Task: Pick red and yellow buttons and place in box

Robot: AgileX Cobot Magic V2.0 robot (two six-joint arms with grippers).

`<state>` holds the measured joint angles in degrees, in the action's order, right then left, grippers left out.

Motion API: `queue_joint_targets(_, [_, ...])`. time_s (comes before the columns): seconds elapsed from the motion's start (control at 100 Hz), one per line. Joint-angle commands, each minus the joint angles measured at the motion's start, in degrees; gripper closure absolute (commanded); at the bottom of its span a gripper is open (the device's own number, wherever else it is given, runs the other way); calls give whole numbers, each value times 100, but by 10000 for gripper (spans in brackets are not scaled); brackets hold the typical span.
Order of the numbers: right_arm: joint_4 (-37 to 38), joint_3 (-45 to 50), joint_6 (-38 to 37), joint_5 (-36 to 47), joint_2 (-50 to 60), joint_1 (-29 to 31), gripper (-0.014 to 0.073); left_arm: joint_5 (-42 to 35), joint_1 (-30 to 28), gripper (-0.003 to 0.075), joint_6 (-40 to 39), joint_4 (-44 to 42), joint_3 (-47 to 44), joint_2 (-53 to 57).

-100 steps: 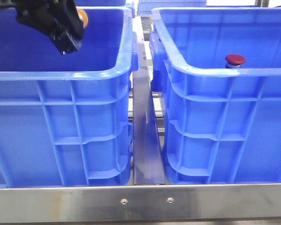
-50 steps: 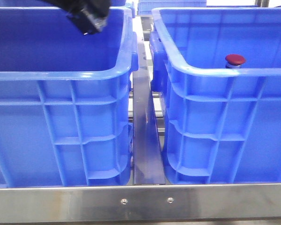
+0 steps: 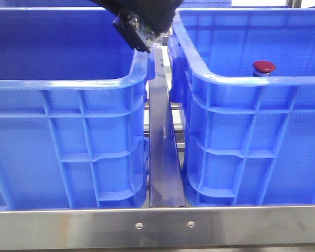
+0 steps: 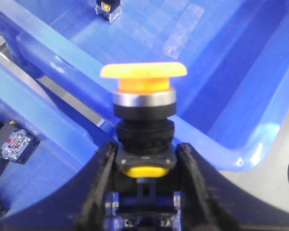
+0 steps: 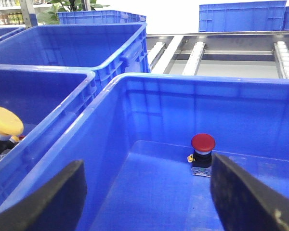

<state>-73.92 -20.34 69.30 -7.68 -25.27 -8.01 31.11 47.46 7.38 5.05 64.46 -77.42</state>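
Left gripper (image 4: pixel 144 161) is clamped on the yellow button (image 4: pixel 143 89), up over the gap between the left crate (image 3: pixel 68 84) and the right box (image 3: pixel 252 81). Right gripper (image 5: pixel 144 192) has its jaws wide apart above the right box, where the red button (image 5: pixel 203 154) sits on the floor toward the far wall.

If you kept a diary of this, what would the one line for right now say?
left fingers: shut on yellow button, carried over the crate rims | red button: inside right crate | right fingers: open, empty
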Motion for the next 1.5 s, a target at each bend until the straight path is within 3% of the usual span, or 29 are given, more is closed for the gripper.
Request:
queue_joint_targets(0.0, [-154,-260,33,7,-99,15,38,-346,46,741,37,69,153,217])
queue_joint_targets(0.25, [-487,-1065,-321,-995,-970,15,38,-346,46,741,37,69,153,217])
queue_joint_targets(0.56, [-509,-2359,-2222,-3086,-2768,15,38,-346,46,741,37,69,153,217])
queue_joint_targets(0.74, [-509,-3072,-2823,-4078,-3839,15,38,-346,46,741,37,69,153,217])
queue_joint_targets(1.08, [-548,-3751,-3370,-4714,-5066,-13,38,-346,46,741,37,69,153,217])
queue_joint_targets(1.49, [-576,-3826,-3370,-4737,-5237,-344,68,-346,46,741,37,69,153,217])
